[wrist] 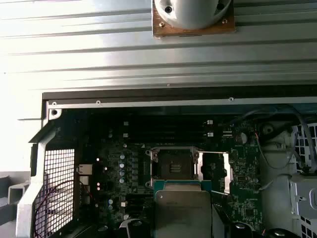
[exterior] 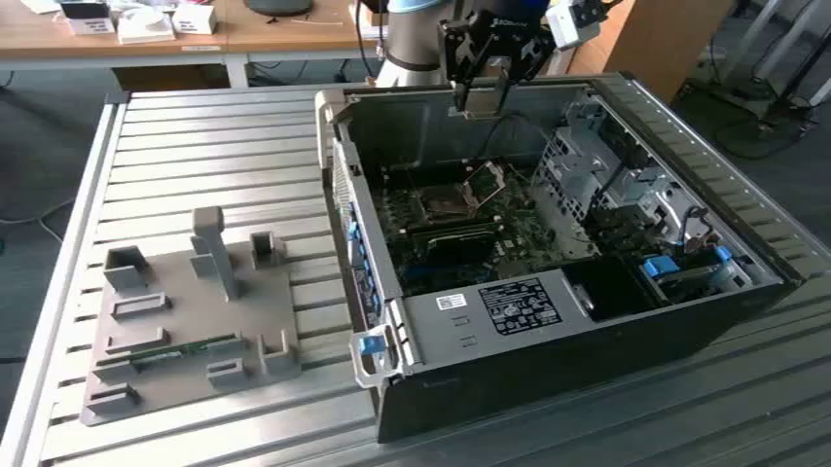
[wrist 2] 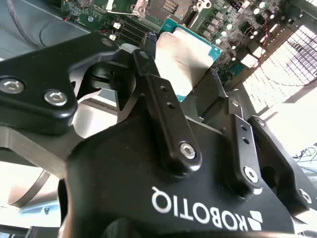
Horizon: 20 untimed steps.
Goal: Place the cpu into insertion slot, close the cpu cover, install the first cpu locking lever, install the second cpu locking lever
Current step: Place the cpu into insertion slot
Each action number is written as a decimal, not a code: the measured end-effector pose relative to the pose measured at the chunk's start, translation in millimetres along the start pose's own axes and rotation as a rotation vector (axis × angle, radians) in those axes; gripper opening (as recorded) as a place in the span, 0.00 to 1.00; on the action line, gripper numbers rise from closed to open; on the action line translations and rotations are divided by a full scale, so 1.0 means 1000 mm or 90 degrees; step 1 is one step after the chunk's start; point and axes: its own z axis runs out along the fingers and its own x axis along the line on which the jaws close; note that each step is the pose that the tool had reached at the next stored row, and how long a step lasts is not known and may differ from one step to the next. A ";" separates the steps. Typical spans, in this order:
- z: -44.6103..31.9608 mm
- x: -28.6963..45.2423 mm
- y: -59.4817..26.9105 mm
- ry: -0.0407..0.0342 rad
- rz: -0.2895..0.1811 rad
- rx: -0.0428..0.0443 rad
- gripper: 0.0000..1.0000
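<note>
While tool [exterior: 478,109] grips cpu [wrist 2: 183,59] above open case [exterior: 403,126], insertion slot [wrist: 173,166] sits uncovered.

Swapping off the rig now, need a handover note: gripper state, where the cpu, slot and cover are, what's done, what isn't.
Gripper: shut on the cpu, held in the air above the open computer case.
Insertion slot: empty, on the green circuit board. In the first wrist view the cpu is close to the slot but not in it.
Cpu cover: flipped open beside the slot.
Done: cpu is gripped and over the case.
Left: cpu not seated, cover not closed. I cannot tell the state of the locking levers.
</note>
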 end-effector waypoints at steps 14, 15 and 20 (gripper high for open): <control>0.0030 -0.0001 -0.0003 0.0000 0.000 0.0001 0.54; 0.0030 -0.0001 -0.0003 0.0001 0.000 0.0001 0.54; 0.0040 -0.0001 -0.0003 -0.0001 0.000 -0.0002 0.54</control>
